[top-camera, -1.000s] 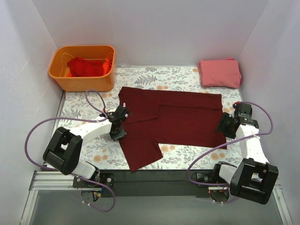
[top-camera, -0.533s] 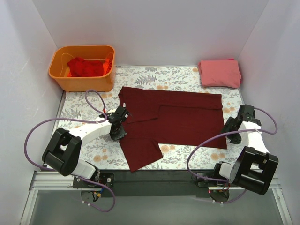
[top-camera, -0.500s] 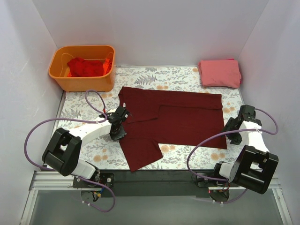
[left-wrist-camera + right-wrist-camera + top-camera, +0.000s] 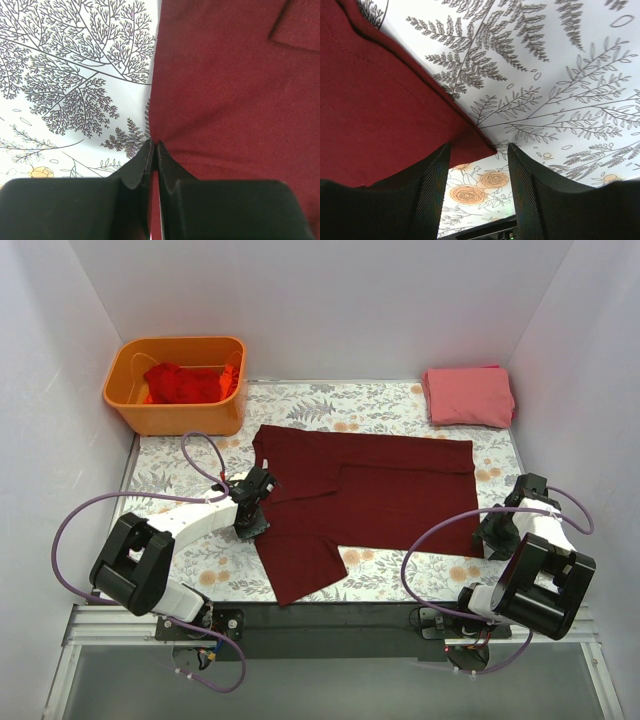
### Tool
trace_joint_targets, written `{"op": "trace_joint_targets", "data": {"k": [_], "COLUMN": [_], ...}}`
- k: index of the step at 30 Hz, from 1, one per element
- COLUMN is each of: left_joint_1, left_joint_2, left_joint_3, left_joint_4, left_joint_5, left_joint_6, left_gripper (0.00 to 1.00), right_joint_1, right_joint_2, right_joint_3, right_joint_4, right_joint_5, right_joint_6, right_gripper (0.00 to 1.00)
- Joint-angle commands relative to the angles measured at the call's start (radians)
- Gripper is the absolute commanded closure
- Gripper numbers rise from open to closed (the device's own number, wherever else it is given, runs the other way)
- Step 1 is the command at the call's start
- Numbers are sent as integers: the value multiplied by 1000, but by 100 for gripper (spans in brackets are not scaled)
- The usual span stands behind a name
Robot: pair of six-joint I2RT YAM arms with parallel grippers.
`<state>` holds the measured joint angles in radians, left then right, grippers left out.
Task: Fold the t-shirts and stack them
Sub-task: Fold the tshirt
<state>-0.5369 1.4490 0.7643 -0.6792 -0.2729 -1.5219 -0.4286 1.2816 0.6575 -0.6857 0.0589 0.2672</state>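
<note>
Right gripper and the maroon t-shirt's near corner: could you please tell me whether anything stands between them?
Nothing visible does. The right gripper is open, and the corner of the maroon t-shirt shows directly in its gap, with only the bare floral table cover around it.

A dark maroon t-shirt (image 4: 370, 490) is showing plain, unpatterned cloth against a white tablecloth (image 4: 330, 405) that is carrying grey fern sprigs and small orange roses. A salmon-pink t-shirt (image 4: 468, 395) is showing solid colour too. Bright red t-shirts (image 4: 183, 383) are glowing inside an orange bin (image 4: 130, 412). The arms (image 4: 195, 518) are showing white and black; the walls (image 4: 320, 300) are looking pale lilac-white.
</note>
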Motion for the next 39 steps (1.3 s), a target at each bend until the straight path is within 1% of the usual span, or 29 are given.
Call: {"op": "trace_joint_targets", "data": {"k": [1,8,11,15,16,17,18,20,22,28,30,33,39], "left_joint_1": [-2,-1,-1,2,0,0,0,0,-1,2,5,6,25], "left_joint_2": [-32,-38,-38,-38,-39,-39,-39,-39,-39,-48,-52,-45,-39], "left_joint_3": [-11,-11,-13,-13,-13,-13,-14,-14,-14,-5,3,7,58], "left_joint_4": [-14,-14,-13,-11,-11,-10,-10,-10,-10,-14,-7,-11,-42], "left_joint_5": [-43,-43,-40,-37,-35,-35,-35,-34,-34,-45,-37,-29,6], "left_joint_6": [9,12,14,14,12,12,14,12,12,19,20,20,23], "left_gripper": [100,100,100,100,100,100,100,100,100,100,100,100,100], "right_joint_1": [-6,-6,-9,-12,-13,-15,-15,-19,-24,-25,-25,-24,-19], "right_joint_2": [19,42,51,62,62,62,58,58,53,28,19,16,5], "right_joint_3": [2,-24,-41,-44,-44,-44,-42,-39,-29,40,57,74,192], "right_joint_4": [0,9,32,49,54,54,57,57,51,14,5,-9,-12], "right_joint_5": [-42,-8,-30,-31,-37,-39,-37,-41,-36,-51,-125,-163,-214], "right_joint_6": [7,7,7,9,9,9,9,3,-2,-6,-23,-36,-36], "right_gripper": [44,45,52,65,72,76,82,89,98,99,99,99,99]}}
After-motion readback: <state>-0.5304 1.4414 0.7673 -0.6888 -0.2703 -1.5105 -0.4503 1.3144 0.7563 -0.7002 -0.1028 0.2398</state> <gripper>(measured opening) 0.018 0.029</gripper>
